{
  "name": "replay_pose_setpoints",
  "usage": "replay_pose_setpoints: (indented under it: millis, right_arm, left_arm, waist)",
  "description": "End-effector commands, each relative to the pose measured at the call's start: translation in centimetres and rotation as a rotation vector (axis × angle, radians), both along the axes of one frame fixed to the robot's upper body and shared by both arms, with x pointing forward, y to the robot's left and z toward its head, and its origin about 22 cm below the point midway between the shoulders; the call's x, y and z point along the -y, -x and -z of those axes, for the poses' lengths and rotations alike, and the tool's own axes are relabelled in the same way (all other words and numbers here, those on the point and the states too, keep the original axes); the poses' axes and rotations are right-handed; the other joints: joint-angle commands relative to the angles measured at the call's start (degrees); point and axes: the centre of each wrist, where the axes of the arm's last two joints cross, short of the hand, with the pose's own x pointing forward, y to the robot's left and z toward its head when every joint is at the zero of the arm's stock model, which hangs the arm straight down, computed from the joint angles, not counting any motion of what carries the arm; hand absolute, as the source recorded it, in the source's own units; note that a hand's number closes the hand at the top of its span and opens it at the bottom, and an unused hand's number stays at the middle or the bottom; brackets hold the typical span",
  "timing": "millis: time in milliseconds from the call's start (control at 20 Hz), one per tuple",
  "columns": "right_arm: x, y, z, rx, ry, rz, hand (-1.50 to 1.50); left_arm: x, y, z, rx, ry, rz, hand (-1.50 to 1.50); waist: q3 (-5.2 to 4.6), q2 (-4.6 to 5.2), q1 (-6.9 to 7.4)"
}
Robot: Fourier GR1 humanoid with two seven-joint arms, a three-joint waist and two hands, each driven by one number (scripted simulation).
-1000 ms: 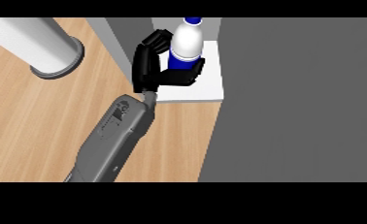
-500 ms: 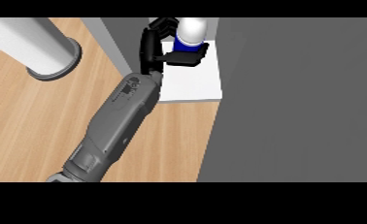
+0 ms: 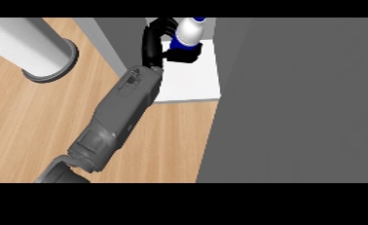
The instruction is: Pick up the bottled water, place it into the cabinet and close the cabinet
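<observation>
Left hand [image 3: 159,44]: we are holding the bottled water [image 3: 190,33] with fingers curled round it, tilted to the right over the white cabinet shelf [image 3: 188,84] near its back, where we are risking, we judge, tipping it on release or clipping the grey door [image 3: 287,97].

- One grey forearm [image 3: 119,117] enters from the view's lower left edge and stretches diagonally up and to the right.
- Its black hand [image 3: 159,48] sits at the top of the view, fingers and thumb curled round the bottled water [image 3: 190,31].
- It is the left arm.
</observation>
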Motion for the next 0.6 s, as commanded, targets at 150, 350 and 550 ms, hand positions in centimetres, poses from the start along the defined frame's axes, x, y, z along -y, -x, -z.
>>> replay_pose_setpoints:
  millis: [150,350,550]
  right_arm:
    - [1.0,1.0,-2.2,0.05,-0.006,-0.01,-1.5]
    - [1.4,0.8,-1.4,0.042,0.006,-0.012,-1.5]
    - [0.4,0.6,-0.8,0.031,-0.012,-0.042,-1.5]
  left_arm:
    - [-1.1,-0.7,1.2,-0.054,-0.051,-0.061,1.5]
    - [-1.5,0.0,3.0,-0.051,-0.052,-0.081,1.5]
    - [-2.5,0.3,4.2,-0.073,-0.077,-0.105,1.5]
  waist:
    - [-0.03,0.3,0.2]
    - [0.0,0.61,-0.91]
    - [-0.02,0.8,-0.8]
